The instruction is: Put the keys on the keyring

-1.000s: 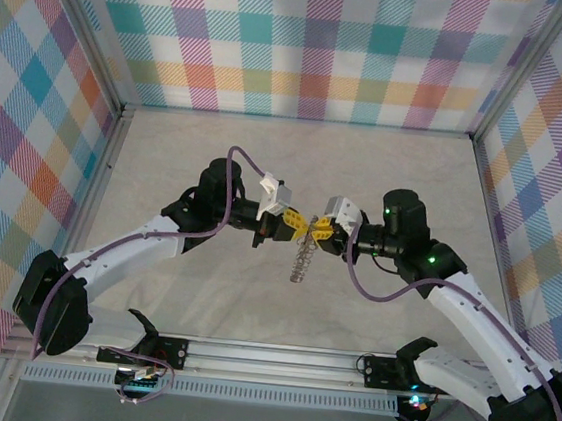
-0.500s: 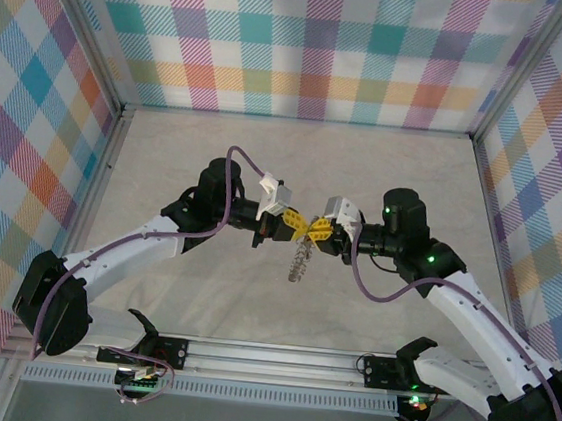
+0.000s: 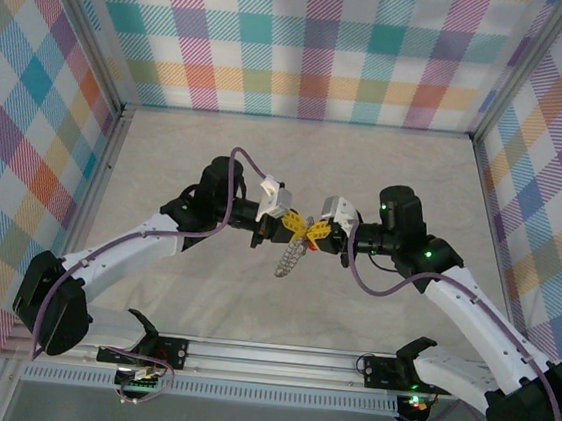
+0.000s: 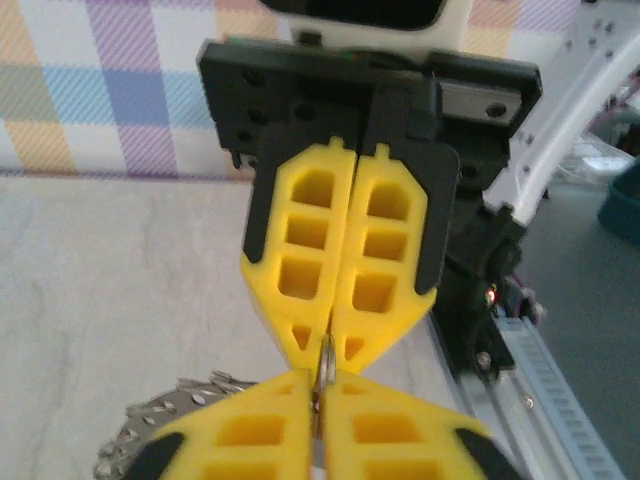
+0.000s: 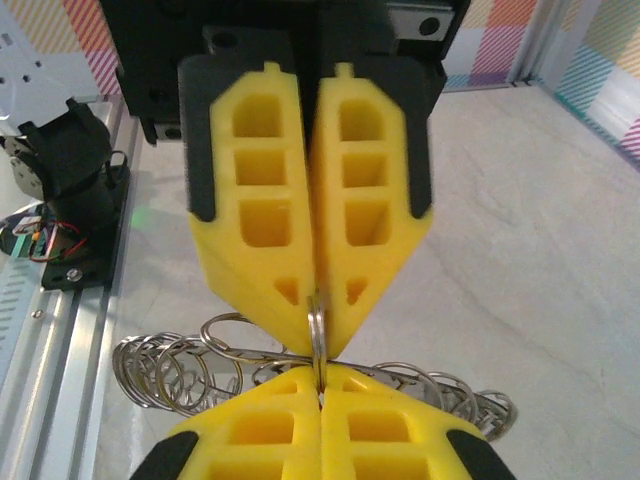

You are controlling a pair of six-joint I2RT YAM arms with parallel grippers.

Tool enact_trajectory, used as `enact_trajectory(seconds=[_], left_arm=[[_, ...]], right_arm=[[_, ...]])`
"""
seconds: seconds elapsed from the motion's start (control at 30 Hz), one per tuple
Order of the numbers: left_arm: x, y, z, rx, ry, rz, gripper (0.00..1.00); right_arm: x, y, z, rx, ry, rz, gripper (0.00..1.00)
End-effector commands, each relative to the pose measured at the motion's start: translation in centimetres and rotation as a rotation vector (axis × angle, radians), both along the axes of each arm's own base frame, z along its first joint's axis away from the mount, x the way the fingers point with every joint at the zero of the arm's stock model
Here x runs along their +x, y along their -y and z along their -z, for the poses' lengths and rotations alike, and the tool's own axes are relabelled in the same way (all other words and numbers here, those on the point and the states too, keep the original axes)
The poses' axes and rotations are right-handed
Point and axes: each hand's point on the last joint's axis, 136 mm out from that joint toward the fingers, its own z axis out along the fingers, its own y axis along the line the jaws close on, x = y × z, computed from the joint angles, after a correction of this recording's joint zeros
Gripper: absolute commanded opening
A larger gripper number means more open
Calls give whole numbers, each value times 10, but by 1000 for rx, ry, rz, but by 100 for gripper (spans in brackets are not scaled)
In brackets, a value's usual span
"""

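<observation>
the left gripper point(image 3: 299, 230) and right gripper point(image 3: 314, 236) met tip to tip, both pinched narrow on a thin loop of the keyring point(image 3: 287, 259), which dangled toward 7 o'clock above the table point(image 3: 217, 154). if either pinch slackened, it would likely twist or drop.

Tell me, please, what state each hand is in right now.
Left hand: closed, pinching the keyring.
Right hand: closed, pinching the same keyring.
</observation>
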Motion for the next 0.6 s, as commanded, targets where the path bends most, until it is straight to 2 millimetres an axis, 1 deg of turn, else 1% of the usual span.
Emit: enact_trajectory(seconds=[0.0, 0.07, 0.13, 0.27, 0.5, 0.57], left_arm=[[-22, -10, 5, 112, 43, 125, 14], [-19, -14, 12, 177, 10, 128, 16], [-18, -14, 16, 200, 1, 128, 20], [-9, -9, 16, 179, -8, 85, 30], [7, -9, 31, 242, -28, 0, 31], [9, -9, 32, 245, -33, -8, 28]], right_arm=[[2, 0, -11, -21, 49, -18, 4], [3, 1, -7, -49, 42, -18, 3], [4, 1, -3, -76, 39, -20, 3], [7, 1, 9, -145, 16, -26, 2], [7, -6, 14, -173, 18, -41, 1], [7, -7, 17, -189, 19, -46, 1]])
